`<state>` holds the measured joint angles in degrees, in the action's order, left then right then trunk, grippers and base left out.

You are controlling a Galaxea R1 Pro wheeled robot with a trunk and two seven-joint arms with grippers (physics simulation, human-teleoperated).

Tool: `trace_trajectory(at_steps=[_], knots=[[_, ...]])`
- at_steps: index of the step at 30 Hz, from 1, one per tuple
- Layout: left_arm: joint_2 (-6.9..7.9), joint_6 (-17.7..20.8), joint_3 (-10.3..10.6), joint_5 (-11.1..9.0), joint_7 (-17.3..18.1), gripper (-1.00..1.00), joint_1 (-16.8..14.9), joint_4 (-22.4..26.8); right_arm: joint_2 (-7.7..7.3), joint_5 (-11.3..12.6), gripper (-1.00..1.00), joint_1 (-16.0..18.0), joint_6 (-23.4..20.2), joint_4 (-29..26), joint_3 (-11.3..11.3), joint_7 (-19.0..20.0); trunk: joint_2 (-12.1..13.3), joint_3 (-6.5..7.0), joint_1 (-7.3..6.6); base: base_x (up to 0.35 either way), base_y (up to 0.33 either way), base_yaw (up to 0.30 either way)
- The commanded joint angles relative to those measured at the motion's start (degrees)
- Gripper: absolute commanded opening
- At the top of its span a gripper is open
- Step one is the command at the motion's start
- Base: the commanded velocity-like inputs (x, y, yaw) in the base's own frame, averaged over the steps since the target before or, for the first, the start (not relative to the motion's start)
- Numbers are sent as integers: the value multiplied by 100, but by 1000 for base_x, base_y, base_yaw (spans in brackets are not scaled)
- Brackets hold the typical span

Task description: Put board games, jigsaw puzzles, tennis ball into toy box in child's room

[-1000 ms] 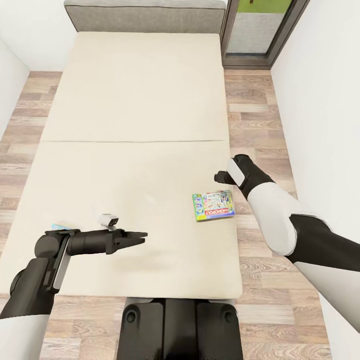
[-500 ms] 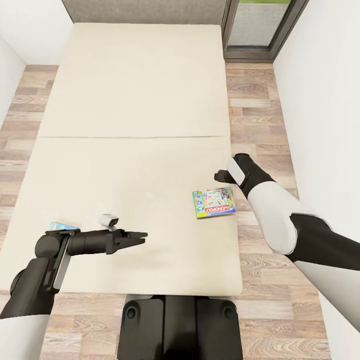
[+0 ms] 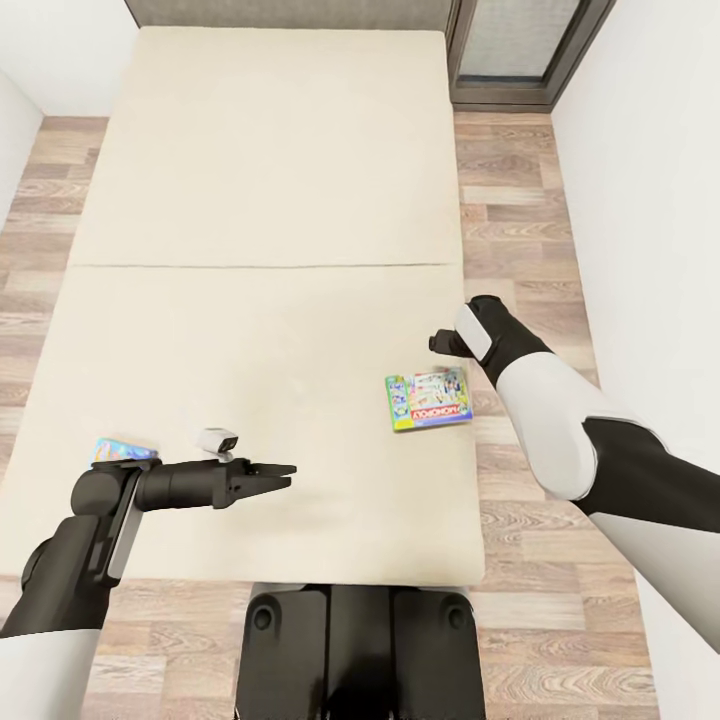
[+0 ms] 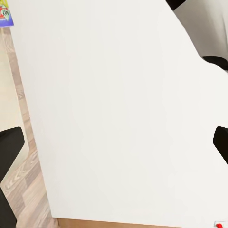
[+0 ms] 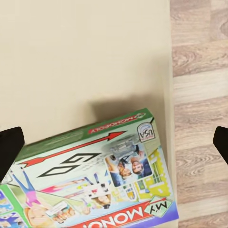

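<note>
The left arm reaches out low over the bed (image 3: 260, 180), and the left claw (image 3: 283, 469) points sideways with its tips spread apart. The right arm bends in from the side, its claw (image 3: 441, 343) aimed down — fingers wide apart — just above a board game (image 3: 429, 398). The box lies flat near the bed's right edge and reads "MY MONOPOLY" in red. A small blue board game (image 3: 124, 449) sits by the left elbow.
</note>
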<state>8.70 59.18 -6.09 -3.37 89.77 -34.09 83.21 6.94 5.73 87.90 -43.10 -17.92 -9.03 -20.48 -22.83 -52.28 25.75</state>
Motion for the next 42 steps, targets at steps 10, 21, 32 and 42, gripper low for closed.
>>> trace_trajectory(at_steps=[10,21,32,42], knots=[[3,59,2,3,23,100,-1,2,-16,60,100,80,-20,-4,-10,-49,-9,-101,3,0,0,0],[16,58,2,3,23,100,-1,2,-6,60,100,88,-22,-2,-11,-50,-9,-205,3,0,0,0],[18,58,9,3,23,100,-1,2,3,60,100,102,-23,-4,-11,-51,-9,-309,3,0,0,0],[21,58,3,3,23,100,-1,2,-10,43,100,64,26,-54,5,-45,-9,-404,3,0,0,0]])
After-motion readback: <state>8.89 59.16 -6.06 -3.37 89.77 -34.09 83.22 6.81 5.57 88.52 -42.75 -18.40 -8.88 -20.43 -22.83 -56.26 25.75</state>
